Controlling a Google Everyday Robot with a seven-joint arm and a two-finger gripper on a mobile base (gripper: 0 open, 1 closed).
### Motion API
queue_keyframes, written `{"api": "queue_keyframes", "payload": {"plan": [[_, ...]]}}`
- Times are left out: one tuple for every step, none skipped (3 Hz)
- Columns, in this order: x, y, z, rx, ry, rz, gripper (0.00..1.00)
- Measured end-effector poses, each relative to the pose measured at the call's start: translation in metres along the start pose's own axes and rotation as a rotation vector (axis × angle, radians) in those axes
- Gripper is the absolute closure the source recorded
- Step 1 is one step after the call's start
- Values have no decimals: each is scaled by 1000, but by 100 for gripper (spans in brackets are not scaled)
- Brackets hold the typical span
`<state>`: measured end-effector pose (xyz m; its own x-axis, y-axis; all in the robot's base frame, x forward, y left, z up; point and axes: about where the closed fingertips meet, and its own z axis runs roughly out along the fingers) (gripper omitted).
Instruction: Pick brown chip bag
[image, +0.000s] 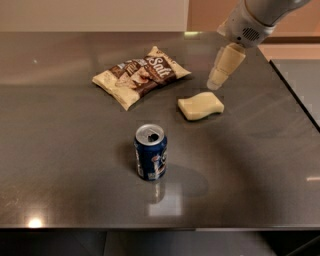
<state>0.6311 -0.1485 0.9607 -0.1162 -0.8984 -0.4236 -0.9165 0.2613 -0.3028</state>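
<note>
brown chip bag: flat on grey table; untouched | pale yellow block: right of bag; slightly nearer | blue can: upright; nearer than bag | gripper: in the air right of bag, just beyond block; its opening cannot be told

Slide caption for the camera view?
Gripper hovers near the yellow block, right of the brown chip bag; blue can in front.

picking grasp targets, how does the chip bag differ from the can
The bag lies flat; the can stands upright. The bag is cream-brown and crinkly; the can is blue and smooth. Both sit on the table. The pincer hovers near the yellow block.
</note>
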Motion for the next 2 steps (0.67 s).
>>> {"api": "queue_keyframes", "payload": {"plan": [[-21,-22,56,3,-33,3,0],[-32,-45,97,30,-43,35,0]]}}
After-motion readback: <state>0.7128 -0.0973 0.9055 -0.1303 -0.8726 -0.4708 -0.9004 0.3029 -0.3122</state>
